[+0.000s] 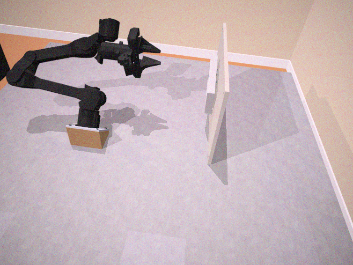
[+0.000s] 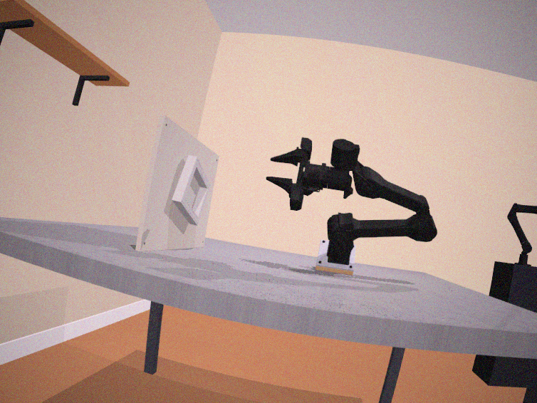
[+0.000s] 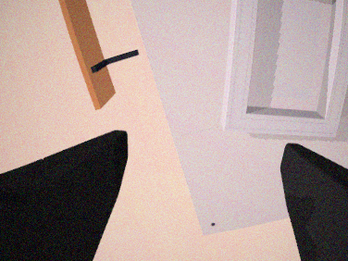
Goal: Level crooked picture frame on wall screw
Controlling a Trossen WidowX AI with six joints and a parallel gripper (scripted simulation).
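In the top view, the black gripper with tapered fingers (image 1: 160, 56) is left of the pale rectangular picture frame (image 1: 210, 85) on the upright off-white board (image 1: 218, 114), its fingers apart and holding nothing.

In the exterior view, the frame (image 2: 184, 187) is on the board (image 2: 161, 173), left of the gripper (image 2: 268, 169), clear of both fingertips.

In the wrist view, the frame (image 3: 238, 121) is beyond the gripper (image 3: 206, 151), toward the right finger in the picture, its lower edge above that fingertip.

Pretty much all-white picture frame (image 1: 210, 77) (image 2: 184, 185) (image 3: 238, 93) on an off-white panel (image 1: 217, 119) (image 2: 160, 173) (image 3: 185, 83) with tiny dark corner dots. Solid black arm (image 1: 56, 54) (image 2: 386, 186), mottled grey tabletop (image 1: 159, 199) (image 2: 260, 277), plain orange-brown shelf (image 2: 65, 48) (image 3: 88, 51), black brackets (image 2: 78, 88) (image 3: 116, 60), peachy beige walls (image 1: 171, 17) (image 2: 368, 108) (image 3: 37, 93). Kinda neutral overall.
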